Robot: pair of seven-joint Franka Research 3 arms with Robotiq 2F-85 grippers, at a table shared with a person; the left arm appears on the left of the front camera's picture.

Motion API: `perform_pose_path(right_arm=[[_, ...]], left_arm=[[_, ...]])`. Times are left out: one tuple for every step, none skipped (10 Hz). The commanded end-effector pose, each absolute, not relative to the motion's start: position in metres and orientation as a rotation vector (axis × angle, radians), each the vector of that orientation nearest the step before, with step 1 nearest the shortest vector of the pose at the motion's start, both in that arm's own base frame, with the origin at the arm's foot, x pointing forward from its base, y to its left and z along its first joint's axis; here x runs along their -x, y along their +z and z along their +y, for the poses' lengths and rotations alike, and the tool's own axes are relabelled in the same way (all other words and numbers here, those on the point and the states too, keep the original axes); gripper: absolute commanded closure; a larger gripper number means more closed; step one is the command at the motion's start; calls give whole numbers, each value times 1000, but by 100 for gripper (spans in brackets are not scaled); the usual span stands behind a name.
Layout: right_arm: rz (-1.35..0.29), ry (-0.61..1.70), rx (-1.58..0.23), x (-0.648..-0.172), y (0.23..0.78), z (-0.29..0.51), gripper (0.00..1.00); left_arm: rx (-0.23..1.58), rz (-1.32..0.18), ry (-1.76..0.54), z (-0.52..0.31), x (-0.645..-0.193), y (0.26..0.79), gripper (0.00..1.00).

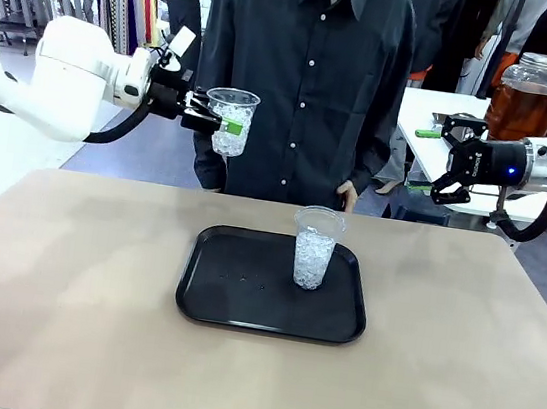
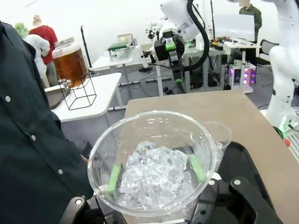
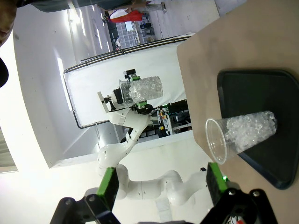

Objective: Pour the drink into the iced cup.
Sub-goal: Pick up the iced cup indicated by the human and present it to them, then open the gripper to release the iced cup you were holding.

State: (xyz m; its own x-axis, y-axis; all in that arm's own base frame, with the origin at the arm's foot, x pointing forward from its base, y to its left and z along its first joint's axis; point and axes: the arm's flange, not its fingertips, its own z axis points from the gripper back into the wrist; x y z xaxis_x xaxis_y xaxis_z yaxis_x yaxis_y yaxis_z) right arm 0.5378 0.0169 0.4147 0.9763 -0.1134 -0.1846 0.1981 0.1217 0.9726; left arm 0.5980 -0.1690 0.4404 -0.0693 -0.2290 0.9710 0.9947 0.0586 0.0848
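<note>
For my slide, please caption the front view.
Left end effector holds one iced cup aloft; a second cup stands on the black tray.

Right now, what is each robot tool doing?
Left tool: closed on an iced cup.
Right tool: open, holding nothing.

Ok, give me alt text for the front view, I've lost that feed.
The left hand grips a clear cup of ice high above the tan table, in front of a person in a dark shirt. A second iced cup stands upright on a black tray. The right hand hangs open at right, near the jar of amber drink.
</note>
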Motion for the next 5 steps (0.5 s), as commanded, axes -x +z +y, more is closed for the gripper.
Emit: perform_pose_path(right_arm=[[69, -226, -1431, -538, 416, 17, 0], [69, -226, -1431, -538, 416, 17, 0], [69, -226, -1431, -538, 416, 17, 0], [69, -226, -1431, -538, 416, 17, 0], [69, -226, -1431, -538, 416, 17, 0]], left_arm=[[958, -1142, -1303, -168, -593, 438, 32], [958, -1142, -1303, -168, -593, 438, 32], [958, -1142, -1303, -168, -593, 438, 32], [958, -1142, -1303, -168, -593, 438, 32], [958, -1142, -1303, -168, -593, 438, 32]])
